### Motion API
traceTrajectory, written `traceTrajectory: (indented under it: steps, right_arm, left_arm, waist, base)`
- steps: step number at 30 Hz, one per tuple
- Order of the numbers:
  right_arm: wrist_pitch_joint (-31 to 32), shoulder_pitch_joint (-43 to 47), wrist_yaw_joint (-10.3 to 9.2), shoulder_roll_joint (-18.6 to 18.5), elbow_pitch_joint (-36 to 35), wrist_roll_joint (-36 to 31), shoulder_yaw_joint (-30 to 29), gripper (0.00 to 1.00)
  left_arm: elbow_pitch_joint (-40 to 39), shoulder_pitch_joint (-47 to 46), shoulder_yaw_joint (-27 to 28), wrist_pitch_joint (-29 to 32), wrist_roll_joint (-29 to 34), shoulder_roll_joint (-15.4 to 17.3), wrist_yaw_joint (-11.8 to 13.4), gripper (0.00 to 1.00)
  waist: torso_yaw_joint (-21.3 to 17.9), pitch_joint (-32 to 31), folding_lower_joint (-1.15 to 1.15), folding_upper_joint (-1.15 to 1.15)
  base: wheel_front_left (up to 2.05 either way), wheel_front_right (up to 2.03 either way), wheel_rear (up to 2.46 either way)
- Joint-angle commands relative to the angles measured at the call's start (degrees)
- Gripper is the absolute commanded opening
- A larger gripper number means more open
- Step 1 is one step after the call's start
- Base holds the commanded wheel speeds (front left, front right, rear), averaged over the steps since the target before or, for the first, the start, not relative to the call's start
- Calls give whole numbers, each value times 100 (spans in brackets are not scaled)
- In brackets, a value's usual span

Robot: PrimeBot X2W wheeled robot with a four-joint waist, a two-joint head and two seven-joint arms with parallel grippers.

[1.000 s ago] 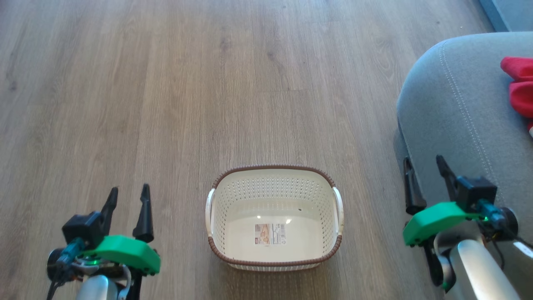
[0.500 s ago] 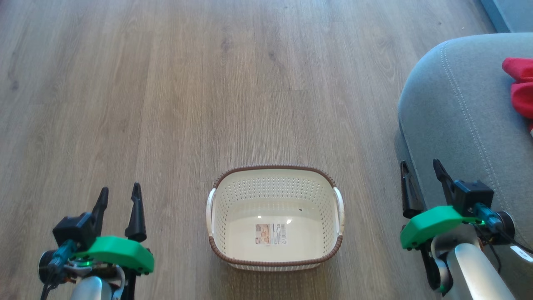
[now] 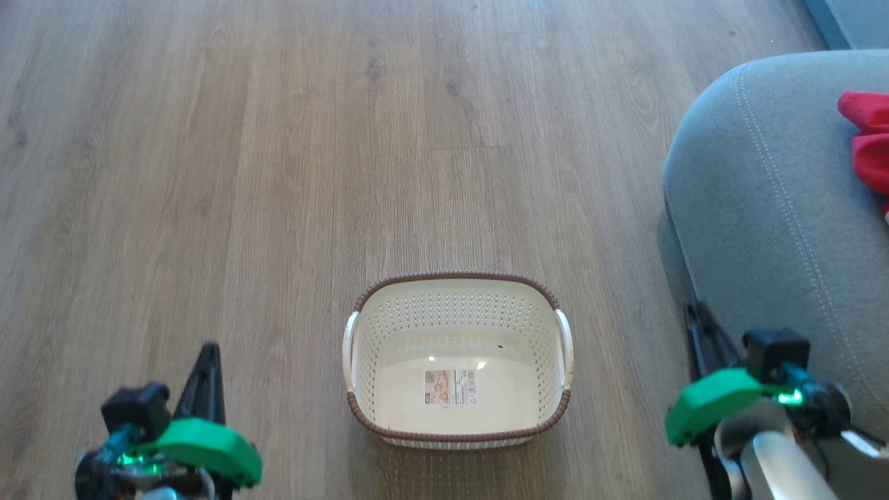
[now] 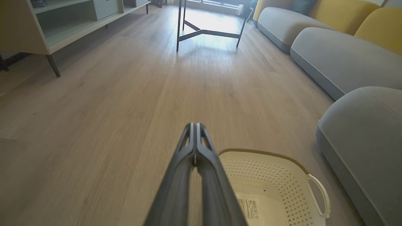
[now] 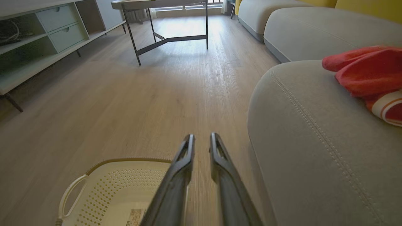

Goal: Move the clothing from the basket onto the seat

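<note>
1. Two left fingers (image 4: 185, 157) press together, holding nothing.
2. Two right fingers (image 5: 184, 160) stand a narrow gap apart, holding nothing.
3. One basket (image 3: 451, 316) sits on the floor (image 3: 278, 173) between both pairs.
4. One seat (image 5: 314, 141) lies just right of the right fingers, bearing one heap of red clothing (image 5: 367, 69) farther right.

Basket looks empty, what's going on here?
Nothing is being handled. The basket sits empty on the wood floor, only a label on its bottom. The red clothing lies on the grey seat at the robot's right. The left gripper is shut on nothing beside the basket; the right gripper, slightly open, holds nothing near the seat's edge. The move is still under way.
</note>
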Motion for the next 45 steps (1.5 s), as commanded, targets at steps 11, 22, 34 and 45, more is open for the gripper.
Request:
traceTrajectory:
  steps: [11,22,34,45]
  right_arm:
    - [197,-37,4,25,-174,760,-129,0]
    - [379,-13,7,48,-244,1449,-236,0]
    - [578,14,11,74,-320,2203,-354,0]
    - [761,38,15,98,-390,2893,-462,0]
  left_arm:
    - [-139,-114,61,223,-773,6,-4,0]
    - [-216,-132,80,392,-1483,9,-8,0]
    - [-283,-167,117,592,-2255,11,-12,0]
    - [-342,-201,153,778,-2962,14,-16,0]
  waist:
    - [11,-26,0,0]
    - [21,-49,0,0]
    - [32,-74,0,0]
    - [42,-97,0,0]
  base:
    - [0,0,0]
    - [0,0,0]
    - [0,0,0]
    - [0,0,0]
